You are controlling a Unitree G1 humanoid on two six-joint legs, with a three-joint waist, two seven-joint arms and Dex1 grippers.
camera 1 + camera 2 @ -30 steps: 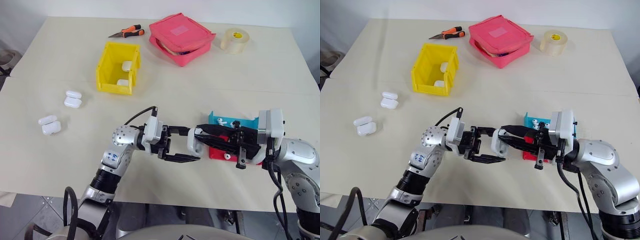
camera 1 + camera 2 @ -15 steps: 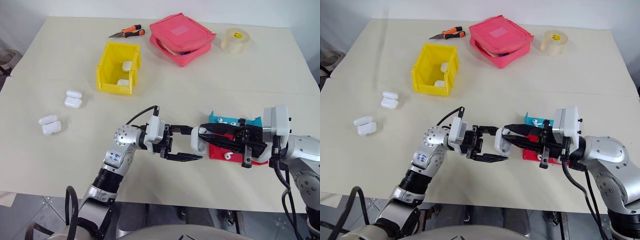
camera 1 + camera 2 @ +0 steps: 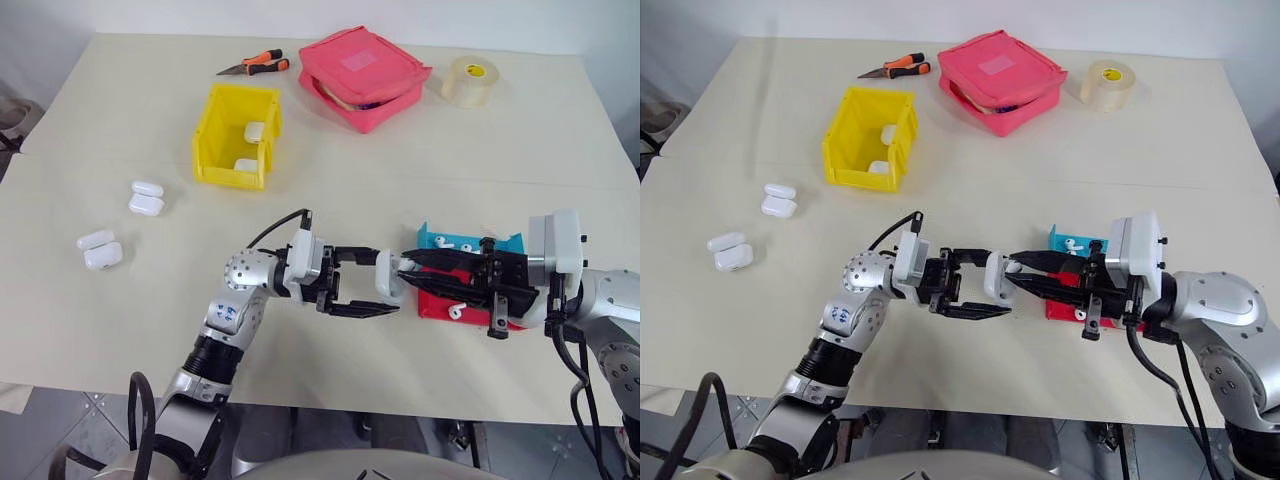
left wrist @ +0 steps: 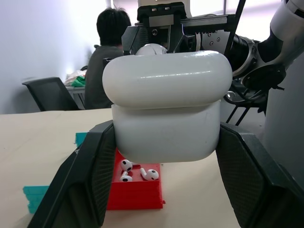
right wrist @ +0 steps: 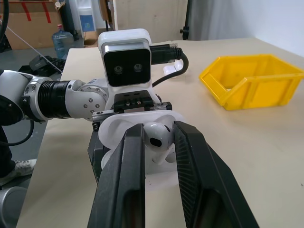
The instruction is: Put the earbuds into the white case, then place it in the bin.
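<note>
My left gripper (image 3: 383,283) is shut on the white case (image 3: 388,278), holding it above the table in front of me. In the left wrist view the case (image 4: 166,109) sits between both black fingers (image 4: 95,171). My right gripper (image 3: 408,266) points at the case from the right and is shut on one white earbud (image 5: 156,135), held right at the case's top (image 5: 124,124). Further earbuds (image 3: 455,311) lie in the red tray (image 3: 440,305) under the right arm. The yellow bin (image 3: 212,140) stands at the back left with two white cases (image 3: 254,131) inside.
A blue tray (image 3: 440,238) with earbuds lies behind the red one. Two open cases (image 3: 146,198) (image 3: 100,250) lie at the left. A pink pouch (image 3: 362,75), a tape roll (image 3: 470,80) and orange-handled pliers (image 3: 255,66) lie at the back. A seated person (image 4: 107,52) is behind.
My right arm has drawn back slightly to the right, so its fingertips now sit at the case's edge instead of over it. The left gripper has kept the case in place.
</note>
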